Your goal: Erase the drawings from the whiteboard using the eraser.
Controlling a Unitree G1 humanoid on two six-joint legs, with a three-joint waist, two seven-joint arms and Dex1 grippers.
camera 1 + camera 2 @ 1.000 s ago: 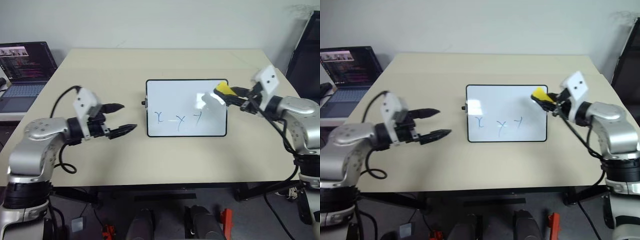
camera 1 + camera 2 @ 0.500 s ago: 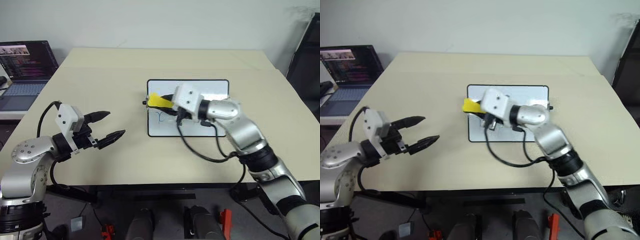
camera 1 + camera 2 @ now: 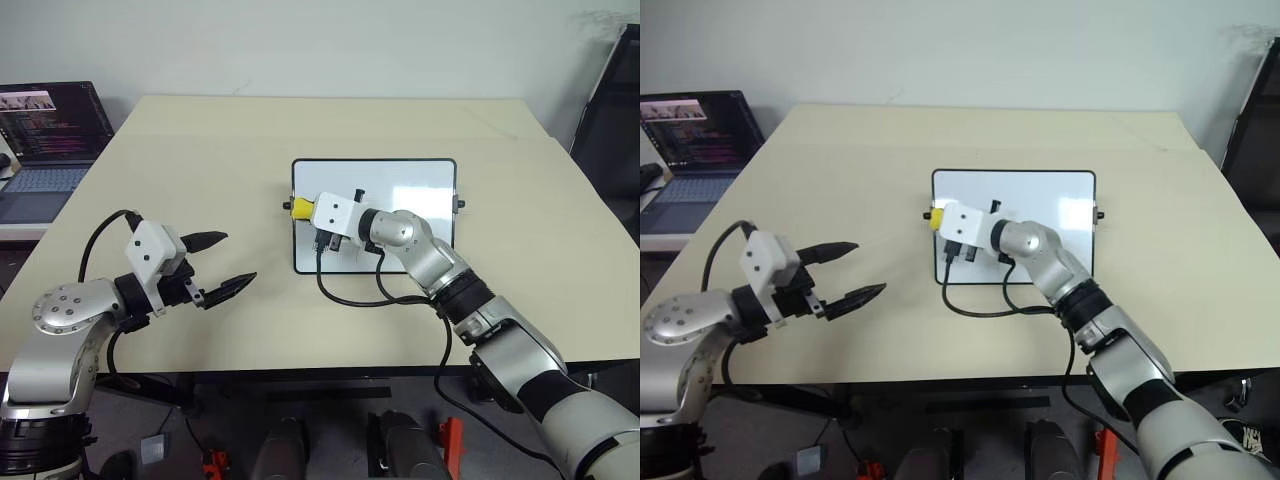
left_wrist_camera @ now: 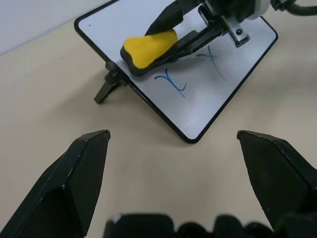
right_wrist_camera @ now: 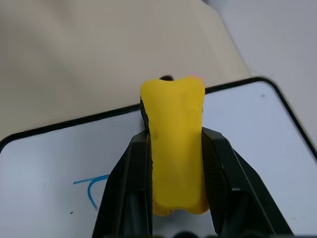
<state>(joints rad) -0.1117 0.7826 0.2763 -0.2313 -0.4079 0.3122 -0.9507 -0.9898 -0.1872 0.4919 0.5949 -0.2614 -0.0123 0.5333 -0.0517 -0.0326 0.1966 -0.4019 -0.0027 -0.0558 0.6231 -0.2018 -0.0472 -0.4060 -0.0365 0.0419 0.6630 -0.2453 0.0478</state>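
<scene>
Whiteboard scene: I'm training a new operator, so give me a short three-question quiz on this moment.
1. True or false: the right gripper is shut on the eraser.
2. Where is the eraser? A) over the whiteboard's left part B) flat on the table C) in the left gripper
3. Fill in: the left gripper is ____, apart from the whiteboard.

Key: 1 true. 2 A; some blue drawings remain just below it. 3 open.
</scene>
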